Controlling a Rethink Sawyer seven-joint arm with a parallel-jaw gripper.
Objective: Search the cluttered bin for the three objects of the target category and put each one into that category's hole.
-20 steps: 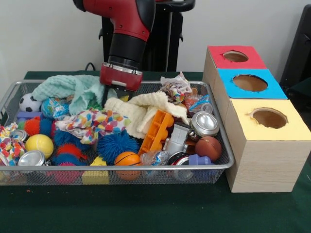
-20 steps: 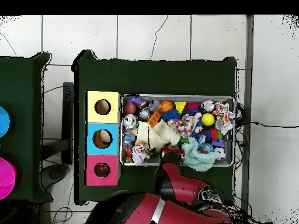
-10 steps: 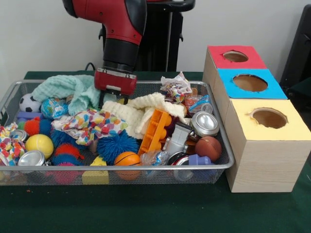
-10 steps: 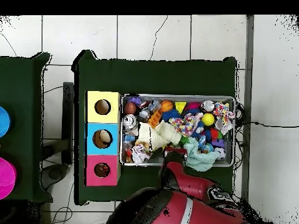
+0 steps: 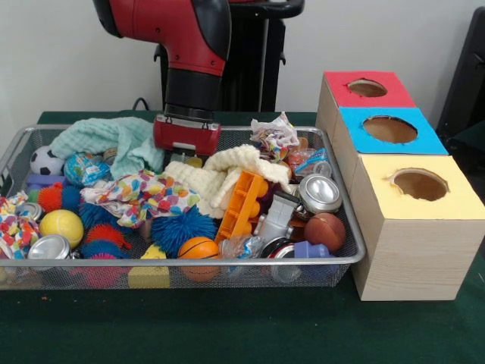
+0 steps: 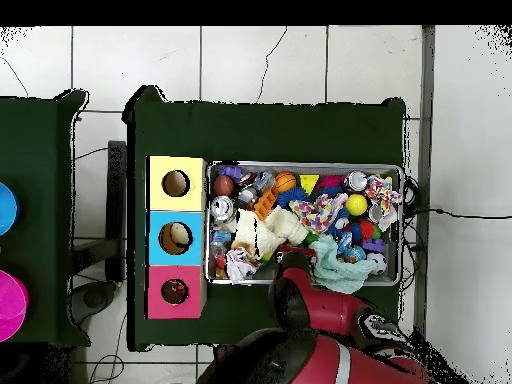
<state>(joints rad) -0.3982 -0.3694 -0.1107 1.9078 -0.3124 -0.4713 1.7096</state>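
My gripper (image 5: 185, 155) hangs at the back of the wire bin (image 5: 227, 263), its red wrist block just above the seam between the mint towel (image 5: 106, 136) and the cream knit cloth (image 5: 220, 171). Its tips are sunk among the cloths. From overhead the gripper (image 6: 293, 262) sits at the bin's lower edge. A dotted colourful cloth (image 5: 140, 193), an orange toy (image 5: 244, 203), a blue spiky ball (image 5: 182, 226), a small basketball (image 5: 198, 249) and a brown ball (image 5: 325, 231) lie in the bin. To its right stands a box with a red hole (image 5: 367, 88), a blue hole (image 5: 389, 129) and a yellow hole (image 5: 419, 184).
Silver cans (image 5: 319, 192) lie by the orange toy, another can (image 5: 49, 246) by a yellow ball (image 5: 61, 226). A soccer ball (image 5: 45, 161) sits at the bin's left. Overhead, something rests inside the blue hole (image 6: 175, 237).
The wrist block has come down a little toward the cloths, after drifting left and then partly back. The dotted cloth in the bin has shifted a little to the left.
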